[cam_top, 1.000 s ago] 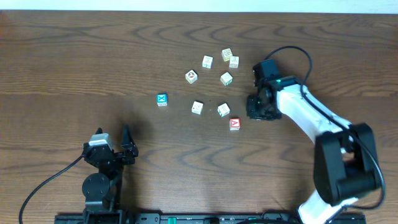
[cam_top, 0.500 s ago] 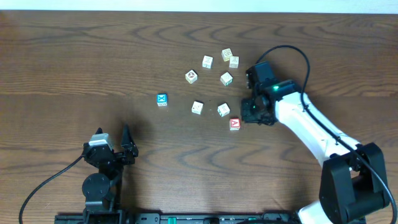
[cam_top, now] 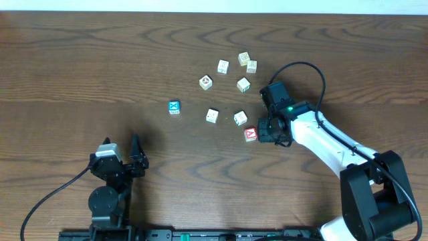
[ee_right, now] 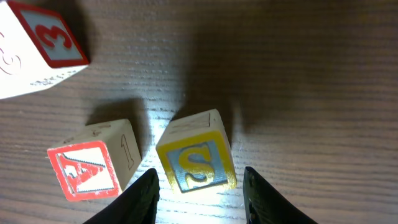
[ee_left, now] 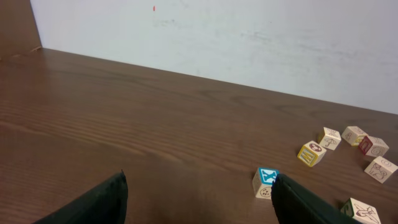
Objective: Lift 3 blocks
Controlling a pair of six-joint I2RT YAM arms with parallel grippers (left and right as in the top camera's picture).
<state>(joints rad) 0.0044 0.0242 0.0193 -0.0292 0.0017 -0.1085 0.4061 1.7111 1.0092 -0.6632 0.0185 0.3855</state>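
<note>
Low in the right wrist view, the right gripper [ee_right: 200,190] is standing with jaws parted astride the yellow block [ee_right: 196,158]; the red block [ee_right: 87,171] is lying just left.

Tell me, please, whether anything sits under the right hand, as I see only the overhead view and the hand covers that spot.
Observer: Yes; the right wrist view shows a yellow-edged block with a yellow S standing on the table between the right hand's fingers.
Operator: Is the hand gripping it?
Observer: Apparently not; bare table shows between the block and the finger on the picture's right.
Operator: Anything more on the red A block?
Observer: Its side face carries a 1.
</note>
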